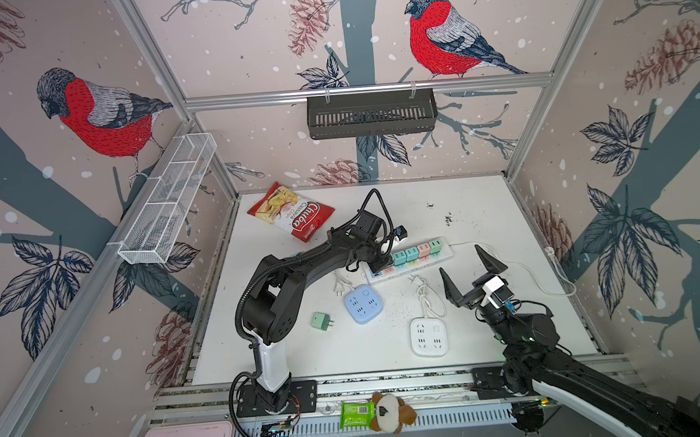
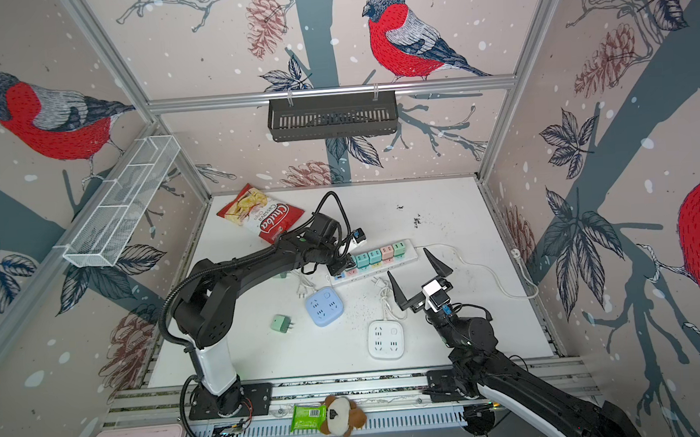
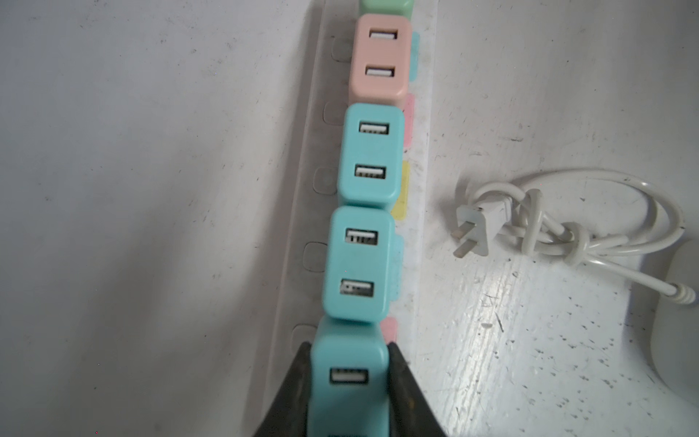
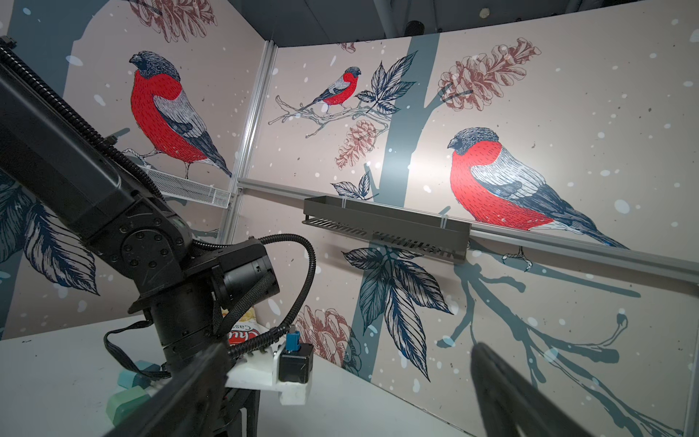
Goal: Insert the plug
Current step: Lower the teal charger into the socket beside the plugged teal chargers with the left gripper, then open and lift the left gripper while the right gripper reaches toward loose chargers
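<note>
Visibly, five plugs line one power strip.

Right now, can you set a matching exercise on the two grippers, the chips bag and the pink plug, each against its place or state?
Things:
1. left gripper
2. right gripper
3. chips bag
4. pink plug

Place or state:
A. plugged into the strip
B. open, empty
C. far left part of the table
D. shut on a teal plug

Pairs: 1-D, 2-B, 3-C, 4-A
</note>
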You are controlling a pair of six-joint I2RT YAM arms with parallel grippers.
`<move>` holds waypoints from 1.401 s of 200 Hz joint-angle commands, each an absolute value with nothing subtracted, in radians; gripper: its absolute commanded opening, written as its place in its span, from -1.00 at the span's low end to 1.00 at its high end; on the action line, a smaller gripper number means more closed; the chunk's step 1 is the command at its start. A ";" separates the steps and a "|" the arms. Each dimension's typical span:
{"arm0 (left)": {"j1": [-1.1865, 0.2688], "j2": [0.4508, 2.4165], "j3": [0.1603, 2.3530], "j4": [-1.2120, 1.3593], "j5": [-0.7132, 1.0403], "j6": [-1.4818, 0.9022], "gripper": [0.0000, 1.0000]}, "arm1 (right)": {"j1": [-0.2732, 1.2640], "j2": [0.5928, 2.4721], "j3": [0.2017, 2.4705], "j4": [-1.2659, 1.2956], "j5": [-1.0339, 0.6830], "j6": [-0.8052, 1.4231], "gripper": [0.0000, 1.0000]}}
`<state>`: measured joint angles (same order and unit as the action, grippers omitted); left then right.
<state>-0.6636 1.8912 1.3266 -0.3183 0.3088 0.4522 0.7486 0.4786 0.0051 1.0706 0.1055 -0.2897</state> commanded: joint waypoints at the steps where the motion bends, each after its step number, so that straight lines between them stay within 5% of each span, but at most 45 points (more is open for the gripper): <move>1: -0.657 1.918 1.344 -0.323 0.322 0.473 -1.00 | 0.747 0.479 -0.038 1.091 0.094 -0.274 0.99; 118: -0.660 1.960 1.354 -0.285 0.229 0.438 -1.00 | 0.738 0.505 -0.031 1.102 0.084 -0.274 0.99; 140: -0.660 1.906 1.320 -0.239 0.201 0.387 -0.16 | 0.737 0.517 -0.023 1.105 0.096 -0.272 0.99; 144: -0.658 1.887 1.302 -0.221 0.204 0.383 0.80 | 0.736 0.516 -0.021 1.098 0.099 -0.270 0.99; 148: -0.659 1.867 1.285 -0.202 0.207 0.380 0.95 | 0.736 0.518 -0.019 1.093 0.100 -0.266 0.99; 236: -0.658 1.259 0.851 0.263 0.085 0.141 0.97 | 0.677 0.683 0.077 1.113 0.187 -0.090 0.99; 280: -0.658 0.991 0.647 0.534 -0.435 -0.224 0.97 | 0.631 0.839 0.244 0.914 0.262 0.078 0.99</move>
